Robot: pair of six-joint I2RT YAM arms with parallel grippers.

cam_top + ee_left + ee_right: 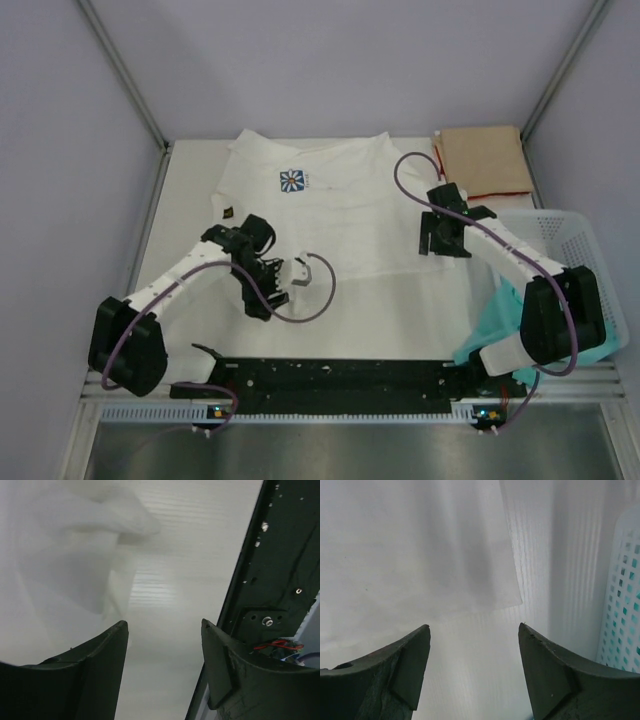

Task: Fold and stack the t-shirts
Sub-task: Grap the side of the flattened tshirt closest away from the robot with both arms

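Note:
A white t-shirt with a blue daisy print lies spread flat across the middle of the table. A tan t-shirt with a red edge lies folded at the back right. My left gripper hovers over the white tee's near left part, open and empty, with bunched white cloth just ahead of it. My right gripper is over the tee's right edge, open with nothing between its fingers. The corner of the white cloth lies just beyond the tips.
A white mesh basket stands at the right with teal cloth in it; its wall is close to my right gripper. A black rail runs along the near edge, also seen as the rail beside my left gripper.

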